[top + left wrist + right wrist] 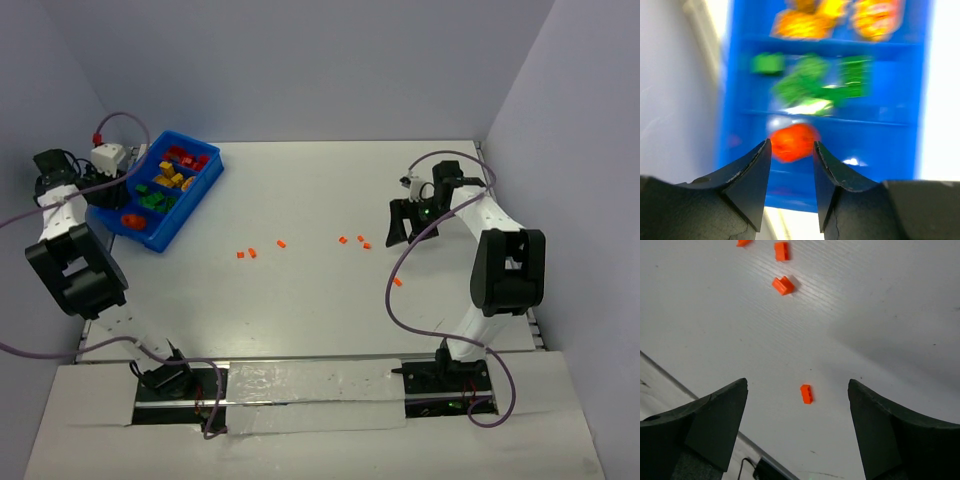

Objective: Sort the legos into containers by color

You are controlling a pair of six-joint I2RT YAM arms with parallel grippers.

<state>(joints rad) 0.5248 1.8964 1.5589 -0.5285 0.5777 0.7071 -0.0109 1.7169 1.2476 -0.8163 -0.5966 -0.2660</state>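
White table [300,200]: your left gripper [791,144], fingers apart, hangs over the blue bin [188,205] at ten o'clock. Your right gripper [797,382] gapes wide over an orange brick [806,393].

Glossy blue plastic bin [890,145]; matt, finely ribbed white table [865,315].

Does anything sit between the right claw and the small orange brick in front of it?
Nothing visible does. In the right wrist view the orange brick lies alone on the bare table, in line with the gap between the fingers of the open right claw. The other orange bricks lie farther off, beyond it.
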